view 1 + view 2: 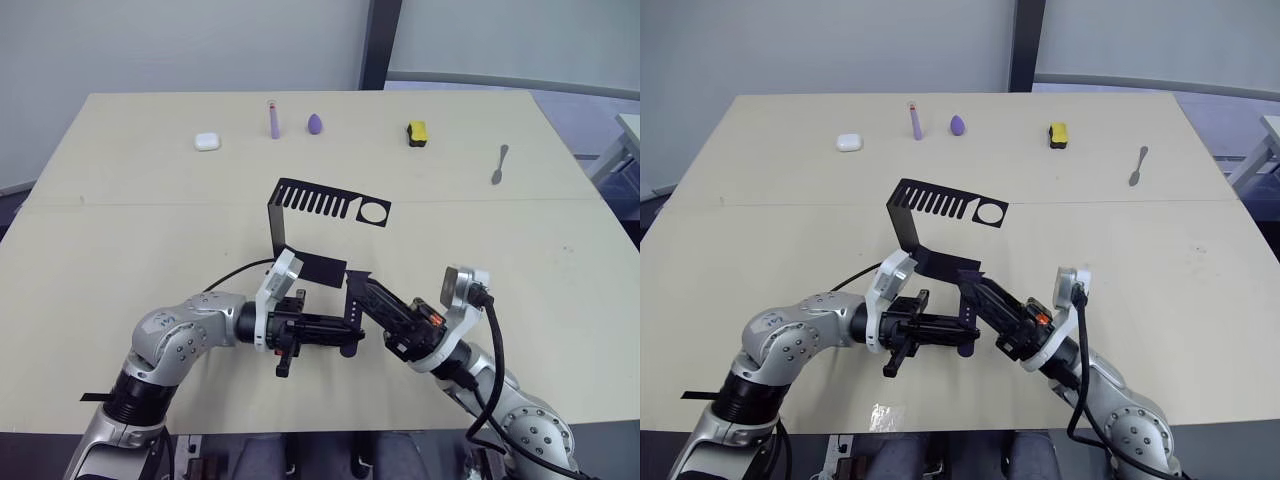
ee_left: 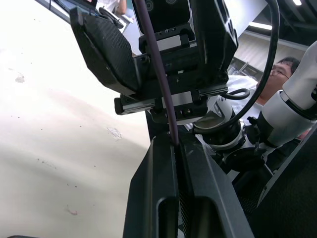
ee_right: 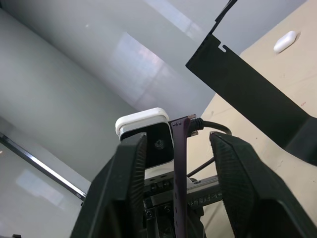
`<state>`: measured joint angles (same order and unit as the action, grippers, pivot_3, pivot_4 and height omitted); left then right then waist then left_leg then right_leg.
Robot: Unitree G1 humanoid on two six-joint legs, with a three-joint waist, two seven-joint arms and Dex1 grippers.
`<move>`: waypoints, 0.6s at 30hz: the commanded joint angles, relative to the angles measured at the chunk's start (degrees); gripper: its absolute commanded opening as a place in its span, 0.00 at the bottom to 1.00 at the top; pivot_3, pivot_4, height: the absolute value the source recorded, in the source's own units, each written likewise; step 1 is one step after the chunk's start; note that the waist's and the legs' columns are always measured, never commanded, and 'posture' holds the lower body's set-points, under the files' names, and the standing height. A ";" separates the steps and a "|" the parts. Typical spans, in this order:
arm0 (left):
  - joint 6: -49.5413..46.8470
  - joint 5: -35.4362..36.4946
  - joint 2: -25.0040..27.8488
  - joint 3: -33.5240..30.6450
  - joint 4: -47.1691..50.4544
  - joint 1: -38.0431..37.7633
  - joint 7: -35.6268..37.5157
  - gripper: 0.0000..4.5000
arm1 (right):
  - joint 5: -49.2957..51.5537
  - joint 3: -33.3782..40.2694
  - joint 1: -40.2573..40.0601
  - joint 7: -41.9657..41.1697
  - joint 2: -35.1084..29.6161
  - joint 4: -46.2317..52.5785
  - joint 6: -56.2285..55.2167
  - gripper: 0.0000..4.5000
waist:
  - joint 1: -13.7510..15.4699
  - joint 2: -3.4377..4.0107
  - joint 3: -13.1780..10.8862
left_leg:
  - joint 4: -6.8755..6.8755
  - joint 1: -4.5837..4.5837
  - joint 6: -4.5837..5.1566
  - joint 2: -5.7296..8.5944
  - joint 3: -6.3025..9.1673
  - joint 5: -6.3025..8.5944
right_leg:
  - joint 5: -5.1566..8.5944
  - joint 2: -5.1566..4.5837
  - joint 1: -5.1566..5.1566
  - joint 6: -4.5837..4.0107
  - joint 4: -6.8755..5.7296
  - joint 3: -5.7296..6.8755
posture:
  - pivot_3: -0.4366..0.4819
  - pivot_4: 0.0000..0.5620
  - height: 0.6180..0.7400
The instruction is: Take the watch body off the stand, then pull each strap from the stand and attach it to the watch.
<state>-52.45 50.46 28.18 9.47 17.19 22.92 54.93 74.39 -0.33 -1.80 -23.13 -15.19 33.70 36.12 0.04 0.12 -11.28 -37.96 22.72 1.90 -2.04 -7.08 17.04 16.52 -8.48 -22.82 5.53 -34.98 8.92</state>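
The black stand (image 1: 275,215) sits mid-table, its slotted top plate (image 1: 320,203) pointing right and its base (image 1: 322,266) towards me. Just in front of the base, my left gripper (image 1: 356,338) is shut on a narrow dark purple strap (image 2: 166,94), which rises from between its fingertips. My right gripper (image 1: 357,290) meets it from the right and stands open. One right finger (image 3: 126,183) is on each side of the strap (image 3: 179,168), and I cannot tell whether they touch it. The strap's lower end (image 1: 965,350) pokes out under the left fingers. The watch body is hidden.
Along the far edge of the table lie a white earbud case (image 1: 207,141), a purple tube (image 1: 273,118), a purple egg shape (image 1: 315,123), a yellow-and-black block (image 1: 417,132) and a spoon (image 1: 499,163). A person (image 2: 280,69) is behind my right arm.
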 commanded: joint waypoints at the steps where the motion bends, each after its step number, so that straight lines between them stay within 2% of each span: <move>1: 0.73 0.31 -0.02 -1.07 1.83 -0.32 0.14 0.00 | 0.42 -0.08 0.71 -0.35 0.45 0.74 -0.49 0.54 | 0.01 0.00 0.00 | 0.00 0.00 0.00 0.00 0.00 0.00 | 0.00 0.00 0.00 0.00 0.00 0.00 | 0.48 0.27 1.00; 3: 0.70 0.29 -0.05 -1.08 1.82 -0.31 0.11 0.00 | 0.49 -0.12 0.90 -0.31 0.54 0.68 -0.44 0.42 | 0.01 0.00 0.00 | 0.00 0.00 0.00 0.00 0.01 -0.01 | 0.00 0.00 0.00 0.00 -0.01 0.01 | 0.48 0.27 1.00; 5: 0.77 0.22 -0.09 -1.05 1.80 -0.33 0.09 0.00 | 0.47 -0.13 0.94 -0.26 0.58 0.74 -0.43 0.26 | 0.00 0.00 0.00 | 0.00 0.00 -0.01 0.00 0.01 -0.01 | 0.00 0.00 0.00 0.00 -0.01 0.01 | 0.48 0.27 1.00; 18: 0.91 0.25 -0.64 -1.11 2.07 -0.68 -0.47 0.00 | 1.23 0.19 0.63 0.57 0.32 1.41 -0.15 0.26 | -0.01 0.00 0.00 | 0.00 0.00 -0.01 0.00 0.01 -0.01 | 0.00 0.00 0.00 0.00 -0.01 0.01 | 0.48 0.27 1.00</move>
<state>-52.40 50.35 27.74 9.45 17.29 22.31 54.52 74.49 -0.30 -0.98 -22.91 -15.01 33.37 36.22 0.03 0.12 -11.28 -37.96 22.72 1.89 -2.03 -7.07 17.03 16.52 -8.47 -22.82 5.53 -34.99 8.92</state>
